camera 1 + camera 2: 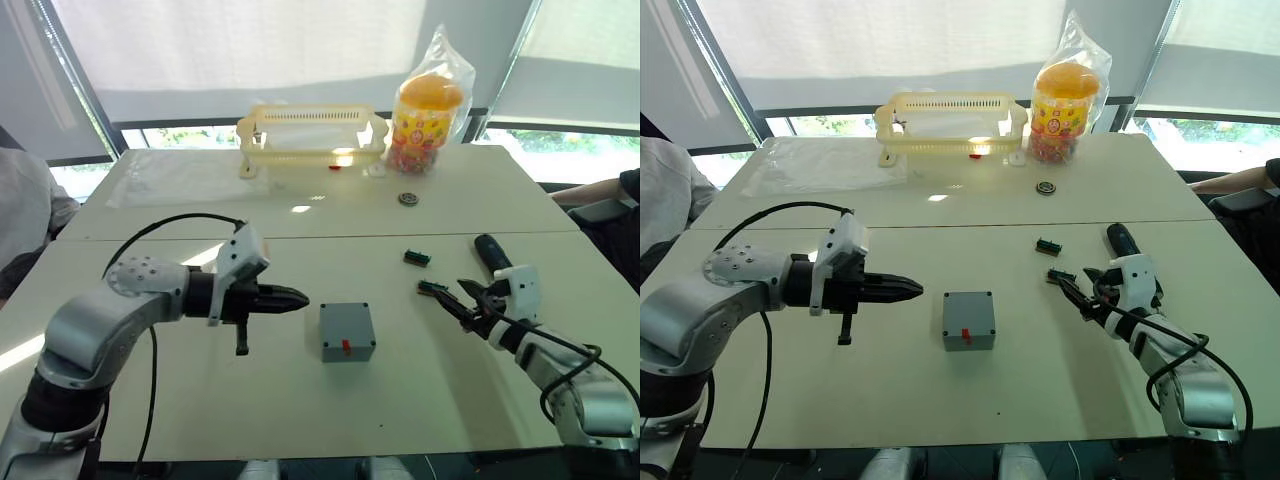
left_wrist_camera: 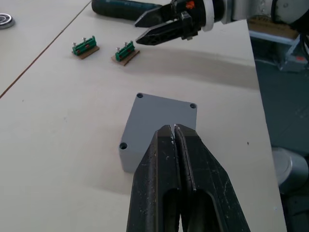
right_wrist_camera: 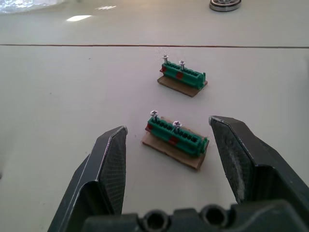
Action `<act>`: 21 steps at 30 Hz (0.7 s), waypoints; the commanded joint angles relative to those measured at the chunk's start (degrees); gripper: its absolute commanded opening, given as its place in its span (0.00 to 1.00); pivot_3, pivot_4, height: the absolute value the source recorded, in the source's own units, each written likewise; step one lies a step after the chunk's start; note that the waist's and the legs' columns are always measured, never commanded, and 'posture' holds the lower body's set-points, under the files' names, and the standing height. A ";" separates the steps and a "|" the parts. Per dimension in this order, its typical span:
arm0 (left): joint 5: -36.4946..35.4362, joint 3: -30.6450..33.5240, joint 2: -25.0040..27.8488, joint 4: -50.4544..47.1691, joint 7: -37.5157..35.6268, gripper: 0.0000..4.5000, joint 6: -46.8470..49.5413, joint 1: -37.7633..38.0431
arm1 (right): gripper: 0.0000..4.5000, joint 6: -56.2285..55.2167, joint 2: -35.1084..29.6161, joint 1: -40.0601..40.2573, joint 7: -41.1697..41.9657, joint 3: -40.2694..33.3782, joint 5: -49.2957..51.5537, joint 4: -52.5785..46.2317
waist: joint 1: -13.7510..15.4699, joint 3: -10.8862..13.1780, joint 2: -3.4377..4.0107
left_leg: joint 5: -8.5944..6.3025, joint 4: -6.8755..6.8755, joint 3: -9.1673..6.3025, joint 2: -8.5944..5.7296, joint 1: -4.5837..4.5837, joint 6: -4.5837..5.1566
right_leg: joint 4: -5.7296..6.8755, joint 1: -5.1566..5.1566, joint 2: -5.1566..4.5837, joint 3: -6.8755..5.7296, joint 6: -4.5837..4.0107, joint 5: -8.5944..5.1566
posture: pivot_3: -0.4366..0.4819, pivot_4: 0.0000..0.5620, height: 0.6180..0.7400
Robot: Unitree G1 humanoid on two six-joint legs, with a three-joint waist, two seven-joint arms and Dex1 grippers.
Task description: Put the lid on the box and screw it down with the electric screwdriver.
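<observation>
Plenty of bare white table (image 1: pixel 200 400) around the box (image 1: pixel 347 331), which sits mid-table with the lid (image 2: pixel 159 117) already on top. My left gripper (image 1: pixel 298 297) hovers just beside it, fingers pressed together, empty. My right gripper (image 3: pixel 169 145) is spread wide around a green connector block (image 3: pixel 176 137); another block (image 3: pixel 182 77) is beyond. The electric screwdriver (image 1: pixel 492 252) lies near the right edge.

The box (image 1: pixel 347 331), with its lid (image 2: pixel 161 116) on top, is blue-grey, with a small red mark on its side, and it sits on a cream-white table (image 1: pixel 300 400). Two connector blocks (image 3: pixel 176 136) are green with red spots on brown bases, near the black electric screwdriver (image 1: pixel 491 252). A pale yellow basket (image 1: pixel 312 136) stands beside a clear bag holding an orange-lidded jar (image 1: pixel 427 112) of multicoloured sweets.
</observation>
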 commanded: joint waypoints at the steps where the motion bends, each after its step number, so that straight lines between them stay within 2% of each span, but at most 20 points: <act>1: 2.50 -2.89 1.55 -1.63 1.43 0.01 -2.33 -1.11 | 0.65 -2.11 0.03 -2.13 -0.08 -0.36 -0.18 2.27 | -0.01 0.01 0.01 | 0.00 -0.02 0.00 0.00 0.00 0.00 | 0.00 0.00 0.00 0.00 0.00 0.00 | 0.48 0.27 1.00; 7: 3.16 -4.54 2.06 -1.31 1.95 0.01 -4.81 -0.09 | 0.65 -4.37 -0.22 -3.76 0.32 1.17 -1.61 5.38 | -0.01 0.03 0.03 | 0.00 -0.02 0.02 0.00 0.00 0.00 | -0.01 -0.01 0.00 0.02 0.00 0.00 | 0.48 0.27 1.00; 12: 3.23 -4.77 2.18 -0.56 2.33 0.00 -5.70 0.25 | 0.14 -5.99 -0.38 -4.75 0.23 1.80 -2.70 7.07 | -0.01 0.03 0.05 | 0.00 -0.02 0.03 0.00 0.00 0.00 | -0.02 -0.01 0.00 0.02 0.00 0.00 | 0.48 0.27 1.00; 21: 3.34 -5.43 1.83 -0.24 3.37 0.00 -6.42 0.66 | 0.14 -7.65 -0.24 -5.82 0.28 2.72 -3.72 9.37 | -0.02 0.06 0.09 | 0.00 -0.03 0.03 0.00 0.00 0.00 | -0.03 -0.01 0.00 0.03 0.00 0.00 | 0.48 0.27 1.00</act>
